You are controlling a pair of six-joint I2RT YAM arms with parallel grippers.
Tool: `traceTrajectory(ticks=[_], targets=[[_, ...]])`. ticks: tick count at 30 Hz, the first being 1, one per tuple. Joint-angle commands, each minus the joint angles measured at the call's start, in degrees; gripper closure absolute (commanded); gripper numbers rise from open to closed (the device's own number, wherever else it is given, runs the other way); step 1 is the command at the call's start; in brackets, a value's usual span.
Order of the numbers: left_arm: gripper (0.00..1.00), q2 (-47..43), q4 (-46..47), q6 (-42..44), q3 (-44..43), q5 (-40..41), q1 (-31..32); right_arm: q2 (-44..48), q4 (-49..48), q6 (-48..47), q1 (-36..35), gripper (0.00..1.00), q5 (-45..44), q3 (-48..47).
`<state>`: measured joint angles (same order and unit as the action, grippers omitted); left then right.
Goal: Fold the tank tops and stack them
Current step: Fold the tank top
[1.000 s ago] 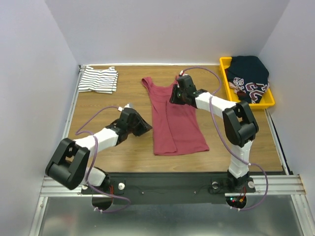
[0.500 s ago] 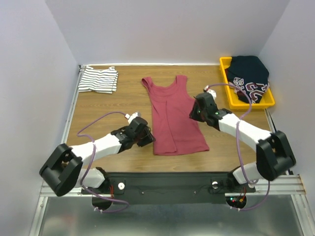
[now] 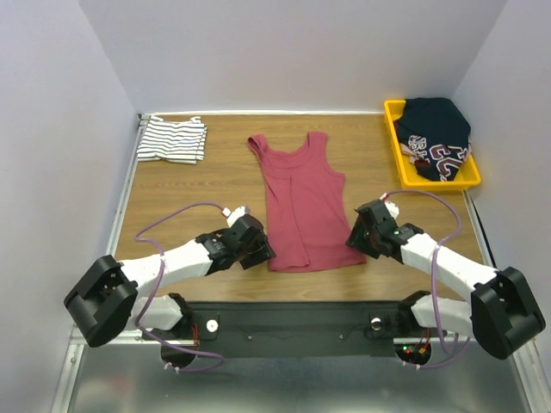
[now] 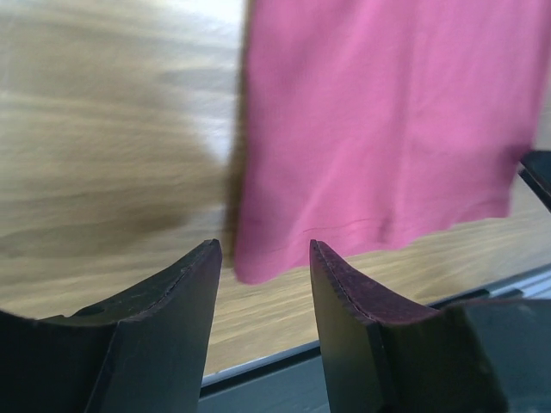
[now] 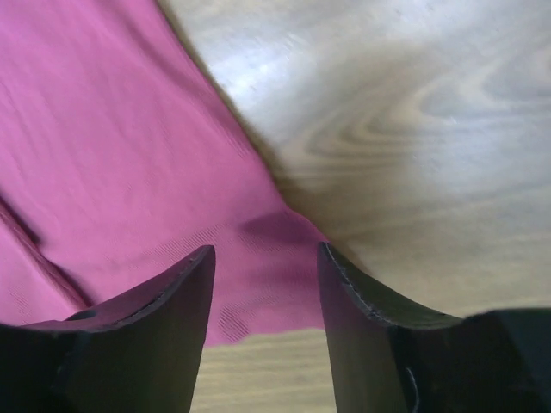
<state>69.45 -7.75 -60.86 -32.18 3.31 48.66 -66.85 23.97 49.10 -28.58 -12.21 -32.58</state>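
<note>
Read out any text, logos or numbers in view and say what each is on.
Dark garment in the yellow bin: large pale outlined lettering, crumpled and partly hidden; not readable.
Maroon tank top: no text visible.
Striped tank top: stripes only, no text visible.
No other text can be made out.
</note>
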Motion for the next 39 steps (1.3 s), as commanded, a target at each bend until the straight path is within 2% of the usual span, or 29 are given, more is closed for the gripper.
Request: traceTrajectory(ticks=[1,8,11,14,15,18,19,20,21,24,27,30,32,35,37,39], targets=[[0.44,0.16,-1.49,-1.98,0.55,1.79,0.73,4.18,2.92,3.28,0.01,0.41,-1.59,0.15],[0.46,6.48,0.45,-1.63,0.19,1.87,2.31,5.59,5.74,4.25,0.01,0.39,-2.91,1.20],[0.53,8.15,0.45,-2.59,0.98,2.14,2.75,6.90,5.92,4.95,0.01,0.39,-2.03,2.69],[0.73,9.12,0.28,-2.77,1.16,2.31,2.66,8.66,6.09,5.57,0.01,0.39,-1.42,4.45],[0.85,9.04,-0.51,-3.03,1.07,2.75,2.66,9.54,6.27,5.91,0.01,0.39,-0.98,5.32],[0.94,8.69,-2.18,-3.30,1.07,3.28,2.66,10.77,6.44,6.09,0.01,0.43,0.33,6.47],[1.00,8.42,-3.58,-3.47,1.07,3.54,2.66,10.95,6.36,6.09,-0.07,0.45,0.86,6.65],[1.00,8.33,-4.46,-3.65,0.98,4.33,2.66,11.21,6.36,6.18,0.01,0.51,1.30,7.09],[1.00,7.90,-5.25,-3.74,0.98,4.94,2.66,11.30,6.27,6.27,-0.07,0.65,2.00,7.35],[1.00,6.84,-9.20,-4.00,0.81,6.97,2.05,12.00,6.18,6.80,-0.07,0.81,3.50,8.49],[1.00,4.30,-10.45,-1.99,1.95,5.92,-0.58,14.98,6.09,7.76,-0.07,0.89,4.64,10.68],[1.00,2.88,-12.54,-2.33,0.90,6.88,-3.30,18.85,6.09,8.55,-0.07,0.89,6.66,12.97],[1.00,2.79,-15.97,-0.41,-1.38,10.12,-5.59,21.31,6.09,9.17,-0.16,0.90,8.16,14.12],[1.00,2.27,-16.78,3.11,-1.57,9.53,-11.21,22.55,6.01,9.79,-0.60,0.89,10.09,15.35],[1.00,2.09,-16.51,4.25,-1.22,9.26,-13.58,22.20,5.05,9.87,-1.30,0.85,13.42,15.52],[1.00,2.88,-16.60,4.70,-0.95,9.17,-14.12,20.97,3.46,10.48,-2.79,0.77,14.75,15.79]])
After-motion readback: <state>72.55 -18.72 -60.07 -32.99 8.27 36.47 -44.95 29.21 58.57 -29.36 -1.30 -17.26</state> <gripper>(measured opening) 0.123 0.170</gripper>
